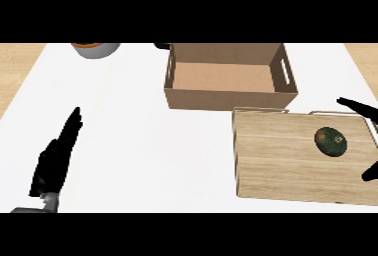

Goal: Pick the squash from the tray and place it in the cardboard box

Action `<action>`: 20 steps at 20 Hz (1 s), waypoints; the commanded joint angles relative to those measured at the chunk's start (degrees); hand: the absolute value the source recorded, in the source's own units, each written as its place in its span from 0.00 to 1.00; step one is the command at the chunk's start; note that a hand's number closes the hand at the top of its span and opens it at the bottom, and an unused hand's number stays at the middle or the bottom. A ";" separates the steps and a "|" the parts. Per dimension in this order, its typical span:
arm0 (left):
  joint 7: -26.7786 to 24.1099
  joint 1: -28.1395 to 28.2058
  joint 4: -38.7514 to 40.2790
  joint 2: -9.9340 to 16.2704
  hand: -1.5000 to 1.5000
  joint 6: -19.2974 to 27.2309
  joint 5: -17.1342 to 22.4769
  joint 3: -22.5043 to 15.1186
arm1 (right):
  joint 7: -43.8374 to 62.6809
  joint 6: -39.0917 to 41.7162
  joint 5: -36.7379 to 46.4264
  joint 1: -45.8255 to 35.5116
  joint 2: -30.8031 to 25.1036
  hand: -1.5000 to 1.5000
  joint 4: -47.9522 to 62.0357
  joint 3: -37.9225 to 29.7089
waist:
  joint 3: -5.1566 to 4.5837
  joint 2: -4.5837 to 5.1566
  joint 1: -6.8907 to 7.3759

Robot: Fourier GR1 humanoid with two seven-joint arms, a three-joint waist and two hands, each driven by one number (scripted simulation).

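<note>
The squash (331,141) lies on the wooden tray (280,170), toward its right side and a little above the middle, dark green with orange patches, its long axis running roughly up and down in my view. Nothing touches it. My right hand (365,111) comes in at the right edge, spread open: fingers reach over the tray's upper right corner, above and to the right of the squash, and my thumb shows lower down at the edge, below and to the right of it. The squash sits in the gap between them, apart from both.

The cardboard box (229,97) stands just behind the tray's upper left part, open at the top, with slot handles cut in its right wall. Its front wall is very near the tray's far edge.

My left hand (57,152) rests well away on the left, fingers straight and pointing up the counter, holding nothing.

Tray and box both stand on a white counter top (125,125). At its far left edge is a grey bowl (96,49) with something orange inside. Light wood shows beyond the counter's sides.
</note>
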 commanded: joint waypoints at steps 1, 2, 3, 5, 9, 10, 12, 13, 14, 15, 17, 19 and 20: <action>0.21 -0.43 -0.20 -1.16 0.50 -1.75 -1.63 1.65 | 2.43 2.05 3.85 -1.13 2.32 0.00 -0.01 -1.96 | 0.00 0.01 -0.05; 1.08 0.82 -1.75 0.93 0.50 -3.51 0.67 3.49 | 5.49 0.86 4.40 1.95 3.37 0.00 -4.35 -0.26 | -0.01 -0.05 -0.15; 0.69 -3.42 3.15 -1.95 0.50 -2.45 -1.86 2.56 | 0.19 0.79 6.35 -0.31 3.91 0.00 2.69 -1.27 | 0.01 0.07 -0.11; 2.05 2.87 -4.42 -2.50 0.50 -1.99 -2.45 1.52 | 1.72 1.70 6.85 -1.39 5.39 0.00 2.47 -2.23 | 0.02 -0.01 0.15; -0.95 -3.14 3.49 -2.38 0.50 -5.67 -2.10 6.00 | 0.94 1.91 9.55 1.93 6.46 0.00 0.39 -3.82 | 0.00 0.02 -0.23; 2.17 -0.43 -1.13 -3.78 0.50 -4.16 -3.77 3.21 | -6.28 -1.18 11.37 2.13 6.17 0.00 6.72 -4.02 | 0.03 0.05 0.01; 0.44 -0.20 0.68 -3.82 0.50 -5.33 -4.56 5.56 | -2.96 0.51 12.87 1.21 8.56 0.00 4.02 -4.57 | 0.01 0.02 -0.07; -0.57 0.72 0.54 -3.81 0.50 -6.85 -4.08 6.06 | -1.79 2.61 12.50 0.44 8.24 0.00 2.48 -5.81 | 0.00 0.00 -0.07; -0.96 2.55 -1.21 -4.54 0.50 -6.56 -3.89 5.86 | -4.71 0.51 13.06 2.34 8.53 0.00 4.28 -6.32 | 0.01 0.00 -0.05; -0.45 0.23 -0.19 -3.76 0.50 -6.32 -4.37 6.28 | -5.24 -3.85 14.94 5.34 10.70 0.00 4.30 -4.31 | 0.02 0.01 -0.17; -2.03 0.05 1.53 -3.50 0.50 -8.26 -3.56 8.77 | -4.77 -1.53 16.72 -1.04 11.75 0.00 8.99 -4.97 | 0.01 0.07 0.13; 1.24 -0.14 -0.02 -7.83 0.50 -4.60 -8.60 4.22 | -3.44 0.48 15.28 3.22 11.05 0.00 2.66 -7.04 | 0.00 -0.01 -0.27; -4.11 0.70 3.41 -6.69 0.50 -6.27 -6.40 6.82 | -11.25 -1.00 16.51 -0.33 8.33 0.00 12.82 -8.21 | 0.02 0.10 0.04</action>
